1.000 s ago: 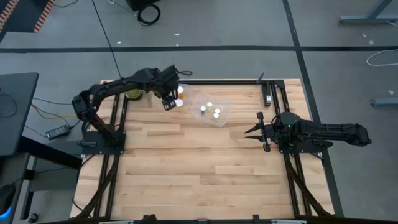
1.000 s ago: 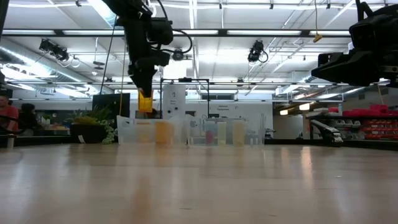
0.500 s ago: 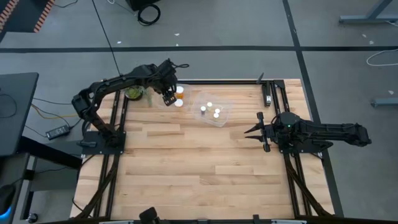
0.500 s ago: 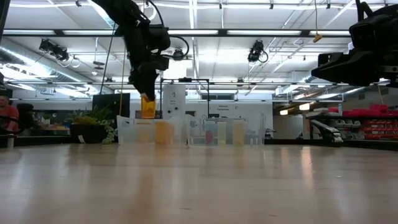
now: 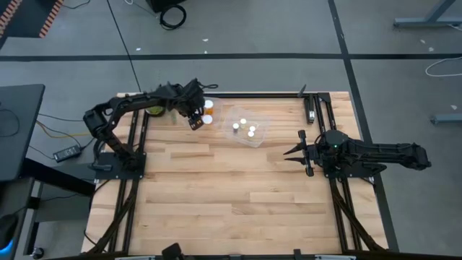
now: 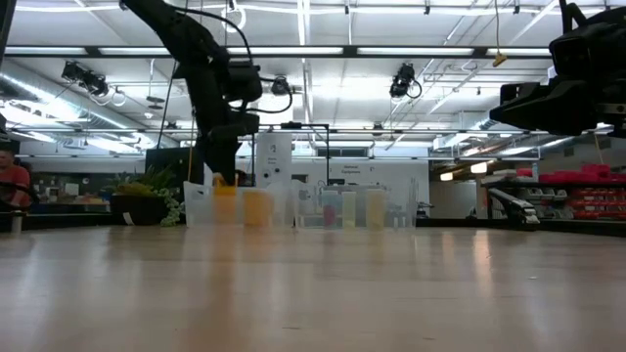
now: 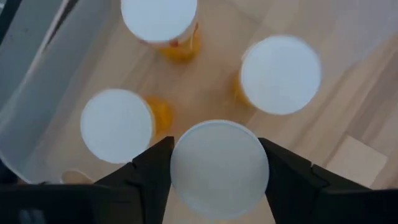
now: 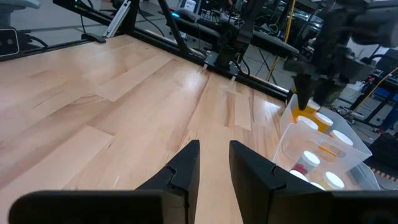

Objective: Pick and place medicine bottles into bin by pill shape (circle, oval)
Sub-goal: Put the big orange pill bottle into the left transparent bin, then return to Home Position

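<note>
The orange pill bottle with the round white cap (image 7: 219, 169) sat clamped between the left gripper (image 7: 217, 177) fingers, low inside the clear plastic bin (image 7: 37, 93) beside three more white-capped orange bottles (image 7: 117, 124). Risk as I read it: releasing this close could have knocked a neighbour over, or the opening fingers could have clipped the bin wall. The right gripper (image 8: 214, 165) hung well clear of the bin, fingers slightly apart and empty.

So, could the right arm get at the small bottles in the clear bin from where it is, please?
Probably yes: the right hand is open, with bare table between it and the clear bin; the left hand works at the bin's other side.
</note>
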Controlling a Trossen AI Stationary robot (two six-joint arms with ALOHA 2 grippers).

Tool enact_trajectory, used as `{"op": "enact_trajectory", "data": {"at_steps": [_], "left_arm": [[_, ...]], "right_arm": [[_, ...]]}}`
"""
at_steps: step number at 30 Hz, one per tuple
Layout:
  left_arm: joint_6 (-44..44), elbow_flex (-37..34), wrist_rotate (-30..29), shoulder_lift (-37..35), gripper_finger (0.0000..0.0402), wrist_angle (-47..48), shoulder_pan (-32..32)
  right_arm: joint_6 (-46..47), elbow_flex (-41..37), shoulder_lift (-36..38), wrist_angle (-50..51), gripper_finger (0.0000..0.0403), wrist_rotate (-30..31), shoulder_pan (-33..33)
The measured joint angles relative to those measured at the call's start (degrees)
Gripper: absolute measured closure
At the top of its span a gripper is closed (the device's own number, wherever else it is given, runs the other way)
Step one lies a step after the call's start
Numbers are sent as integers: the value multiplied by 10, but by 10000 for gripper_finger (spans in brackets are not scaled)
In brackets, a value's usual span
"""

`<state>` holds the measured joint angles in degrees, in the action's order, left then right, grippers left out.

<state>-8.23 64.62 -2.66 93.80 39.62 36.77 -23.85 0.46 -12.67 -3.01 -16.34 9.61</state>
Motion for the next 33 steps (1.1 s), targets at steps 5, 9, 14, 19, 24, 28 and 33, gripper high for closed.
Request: {"op": "enact_trajectory", "data": {"at_steps": [5,9,14,19,24,28,33], "left_arm": [[1,-30,-1,0,165,-17,0],[1,-44,-1,0,169,-31,0],[1,-49,-1,0,179,-36,0],[12,-49,-1,0,150,-46,0],[13,-49,-6,0,118,-43,0],[11,-42,-7,-1,112,-26,0],[1,13,-7,-2,111,34,0]], "right_arm": [[0,0,0,0,310,0,0],[0,0,0,0,310,0,0],[0,0,0,0,310,0,0],[0,0,0,0,310,0,0],[0,0,0,0,310,0,0],[0,0,0,0,310,0,0],[0,0,0,0,310,0,0]]}}
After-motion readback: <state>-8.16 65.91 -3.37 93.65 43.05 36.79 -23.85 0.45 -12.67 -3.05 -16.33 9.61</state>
